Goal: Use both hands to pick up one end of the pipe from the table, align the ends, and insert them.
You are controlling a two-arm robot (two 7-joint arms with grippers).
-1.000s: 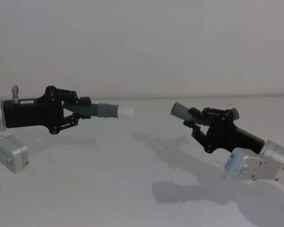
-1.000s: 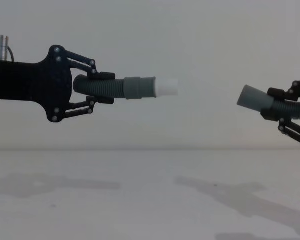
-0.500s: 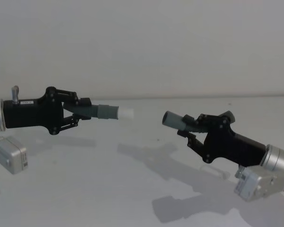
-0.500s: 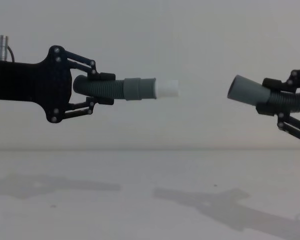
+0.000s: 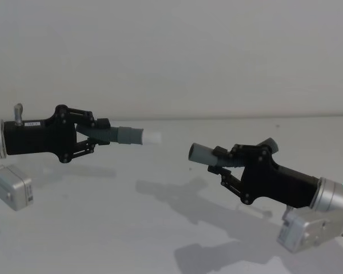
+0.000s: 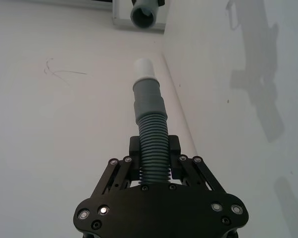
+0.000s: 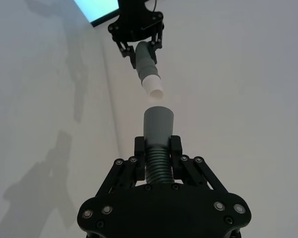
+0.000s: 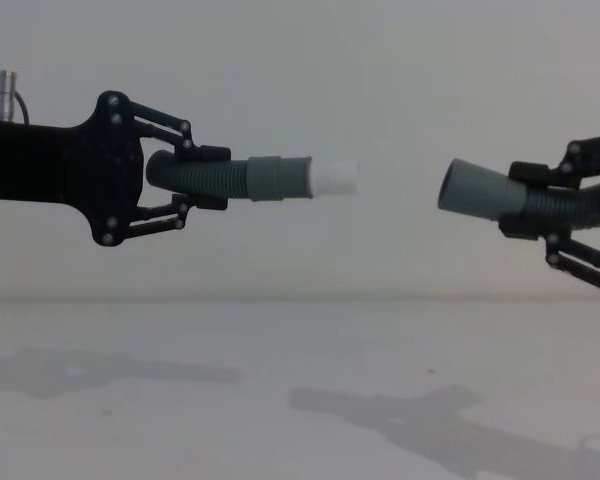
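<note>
2 pipe halves hang above the counter (image 8: 300,400), ends facing, a gap between. My left gripper (image 8: 195,175) clamps the white-tipped piece (image 8: 270,178); my right gripper (image 8: 540,215) clamps the sleeve piece (image 8: 480,192). The sleeve tilts upward, so pushing in now risks the tip jamming on its rim.

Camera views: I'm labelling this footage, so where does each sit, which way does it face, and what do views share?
Head: high, looking down at the white table; both arms show.
Chest: low, side-on; left gripper and right gripper enter from the edges.
Left wrist: looks along its dark grey corrugated hose piece with white tip.
Right wrist: looks along its hose piece with open grey sleeve.
Shared: both wrist views show the other hose end.
</note>
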